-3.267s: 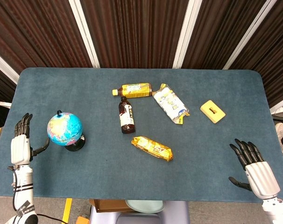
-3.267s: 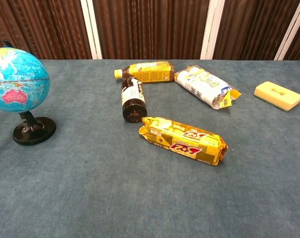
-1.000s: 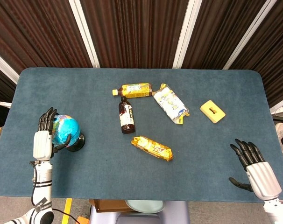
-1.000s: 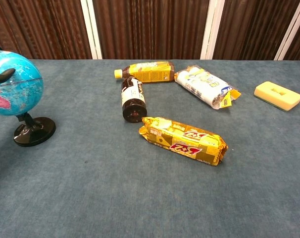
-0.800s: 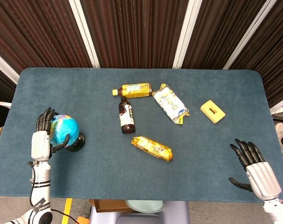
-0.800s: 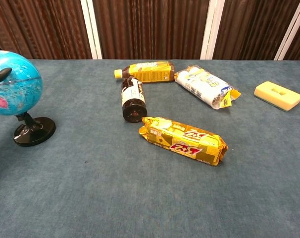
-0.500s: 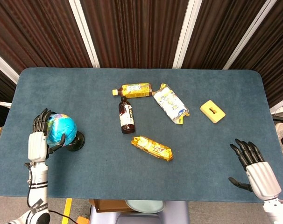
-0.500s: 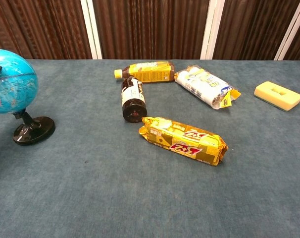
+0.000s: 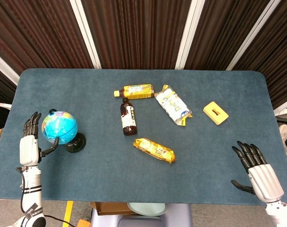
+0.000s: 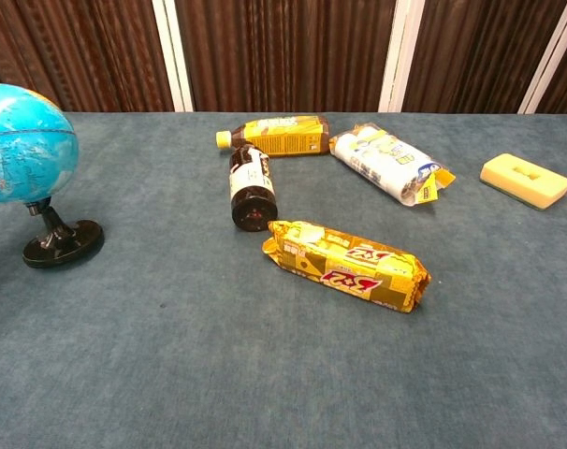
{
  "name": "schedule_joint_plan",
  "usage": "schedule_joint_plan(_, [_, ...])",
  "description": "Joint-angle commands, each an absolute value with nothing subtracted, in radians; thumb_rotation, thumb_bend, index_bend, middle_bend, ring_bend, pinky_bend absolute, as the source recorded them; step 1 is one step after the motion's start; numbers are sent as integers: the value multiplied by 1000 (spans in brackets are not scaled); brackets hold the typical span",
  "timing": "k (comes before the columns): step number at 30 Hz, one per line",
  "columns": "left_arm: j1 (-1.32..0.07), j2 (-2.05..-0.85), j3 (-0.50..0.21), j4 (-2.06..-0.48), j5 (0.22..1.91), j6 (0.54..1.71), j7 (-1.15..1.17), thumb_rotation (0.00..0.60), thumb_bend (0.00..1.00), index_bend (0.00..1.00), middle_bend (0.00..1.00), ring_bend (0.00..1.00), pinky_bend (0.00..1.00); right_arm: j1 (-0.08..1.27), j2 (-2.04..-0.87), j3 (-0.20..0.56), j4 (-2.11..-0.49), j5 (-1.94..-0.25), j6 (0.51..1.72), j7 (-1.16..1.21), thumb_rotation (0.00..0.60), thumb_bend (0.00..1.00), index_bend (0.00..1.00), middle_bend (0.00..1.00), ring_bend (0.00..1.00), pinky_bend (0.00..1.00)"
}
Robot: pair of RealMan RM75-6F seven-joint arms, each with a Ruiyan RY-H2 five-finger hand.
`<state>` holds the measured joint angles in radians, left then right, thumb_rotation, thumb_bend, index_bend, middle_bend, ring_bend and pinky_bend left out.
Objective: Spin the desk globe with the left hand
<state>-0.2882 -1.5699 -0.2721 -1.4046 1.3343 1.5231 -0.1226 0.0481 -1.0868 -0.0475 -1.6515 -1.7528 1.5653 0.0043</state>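
Note:
The small blue desk globe (image 9: 59,127) stands on its black round base (image 9: 75,143) at the table's left side; the chest view shows the globe (image 10: 23,142) at the far left on its base (image 10: 61,243). My left hand (image 9: 30,144) is just left of the globe, fingers spread and pointing up, thumb reaching toward the ball; whether it touches, I cannot tell. It holds nothing. My right hand (image 9: 257,172) hovers open at the table's near right corner, far from the globe. Neither hand shows in the chest view.
A yellow bottle (image 9: 134,91), a dark bottle (image 9: 128,117), a white-and-yellow packet (image 9: 172,105) and a yellow snack bar (image 9: 154,150) lie mid-table. A yellow sponge (image 9: 215,112) sits to the right. The table's left edge (image 9: 6,123) runs close to the globe.
My left hand has come off the globe and moved left and back toward the table edge. The globe's surface has turned and its stand has shifted slightly. The right hand has not moved.

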Motion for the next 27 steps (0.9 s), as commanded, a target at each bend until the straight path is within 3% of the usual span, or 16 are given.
schedule_joint_plan(1, [-285,-1568,-275,-1401,1329,1523,-126,600,319,0,0,0,0,48,-1087,-47,-1652,-1752,1565,4,600,74,0,0,0,0])
schedule_joint_plan(27, [-283,-1562,-297,-1370,1273,1472,-158,600,319,0,0,0,0,50,-1090,-45,-1654,-1747,1560,-4,600,74,0,0,0,0])
